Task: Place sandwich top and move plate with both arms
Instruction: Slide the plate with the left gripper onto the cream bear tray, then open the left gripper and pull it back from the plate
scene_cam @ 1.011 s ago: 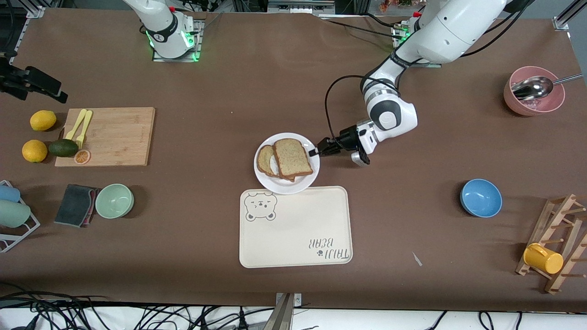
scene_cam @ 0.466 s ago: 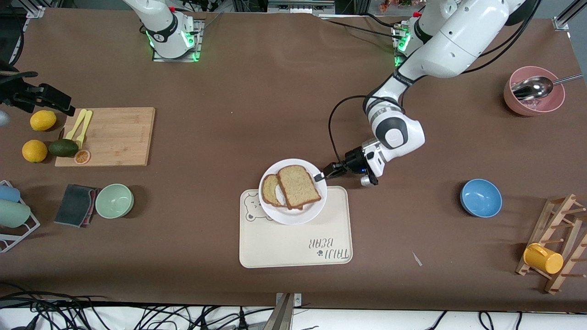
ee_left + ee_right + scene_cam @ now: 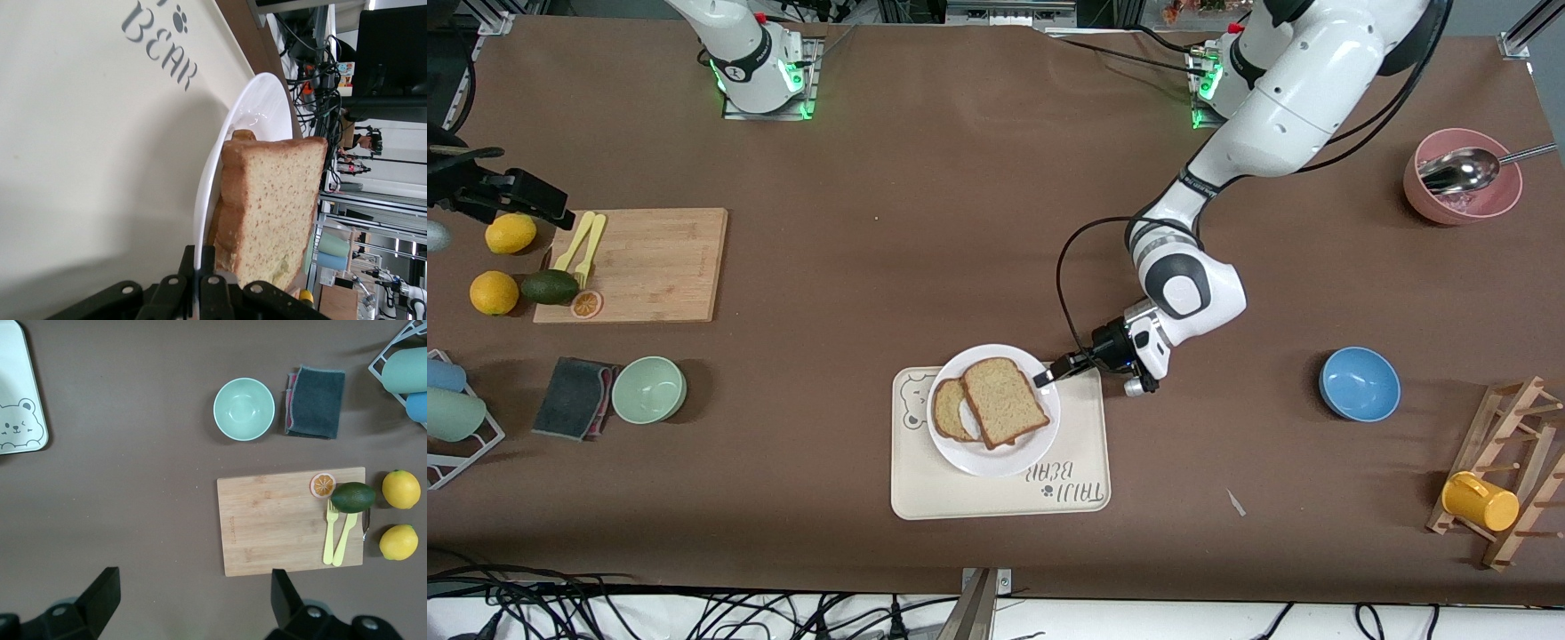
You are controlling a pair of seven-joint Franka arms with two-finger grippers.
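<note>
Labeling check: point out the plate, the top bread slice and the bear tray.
plate [image 3: 996, 460], front view, bare rim nearest the camera.
sandwich top [image 3: 1003, 401], front view, middle of the slice.
bear tray [image 3: 978, 498], front view, bare cream surface below the plate.

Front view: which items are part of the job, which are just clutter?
In play: plate, sandwich top, left gripper shut on plate rim, tray.
Clutter: cutting board, lemons, green bowl, blue bowl, pink bowl.
</note>
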